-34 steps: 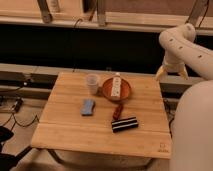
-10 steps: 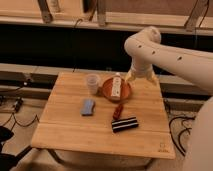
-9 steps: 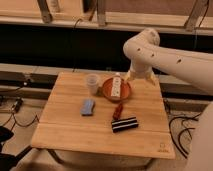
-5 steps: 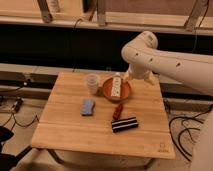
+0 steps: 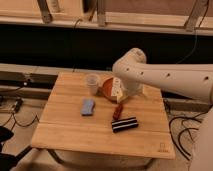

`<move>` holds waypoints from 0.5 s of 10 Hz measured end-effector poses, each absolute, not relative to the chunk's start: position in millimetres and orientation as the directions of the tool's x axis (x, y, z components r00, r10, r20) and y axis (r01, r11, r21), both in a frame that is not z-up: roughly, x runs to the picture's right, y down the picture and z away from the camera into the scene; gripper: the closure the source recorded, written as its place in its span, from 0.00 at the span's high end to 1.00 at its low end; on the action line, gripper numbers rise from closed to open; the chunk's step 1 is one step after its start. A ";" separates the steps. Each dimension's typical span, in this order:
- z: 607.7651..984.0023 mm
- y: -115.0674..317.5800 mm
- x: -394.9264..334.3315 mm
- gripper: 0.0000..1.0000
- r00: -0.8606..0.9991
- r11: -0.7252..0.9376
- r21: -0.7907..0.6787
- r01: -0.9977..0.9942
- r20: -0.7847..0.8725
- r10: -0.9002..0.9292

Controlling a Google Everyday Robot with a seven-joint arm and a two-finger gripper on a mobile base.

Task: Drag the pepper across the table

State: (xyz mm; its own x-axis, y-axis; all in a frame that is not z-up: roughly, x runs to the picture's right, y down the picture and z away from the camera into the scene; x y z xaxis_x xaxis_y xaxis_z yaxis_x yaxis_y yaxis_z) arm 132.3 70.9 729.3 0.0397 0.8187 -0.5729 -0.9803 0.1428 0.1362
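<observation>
The pepper (image 5: 118,111) is a small dark reddish-brown oblong lying near the middle of the light wooden table (image 5: 70,135). A black-and-white striped bar (image 5: 125,124) lies just in front of it. My gripper (image 5: 128,95) hangs below the white arm (image 5: 165,80), over the right edge of a reddish-brown plate (image 5: 107,90). It is a little behind and to the right of the pepper and apart from it.
A pale bottle-like object (image 5: 117,88) lies on the plate. A translucent cup (image 5: 92,83) stands left of the plate. A blue sponge-like block (image 5: 88,106) lies at centre left. A small dark mark (image 5: 161,147) is at the front right corner. Cables run along the floor.
The arm has swung in from the right edge of the table to over the plate, and the gripper has come down closer to the pepper. The objects on the table have not moved.
</observation>
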 end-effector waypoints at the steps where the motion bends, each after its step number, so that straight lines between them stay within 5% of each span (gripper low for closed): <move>1: 732.3 84.2 126.8 0.80 0.054 0.158 0.122 -0.980 -0.599 0.799; 5: 753.3 117.4 103.3 0.80 -0.002 0.115 0.132 -0.985 -0.664 0.748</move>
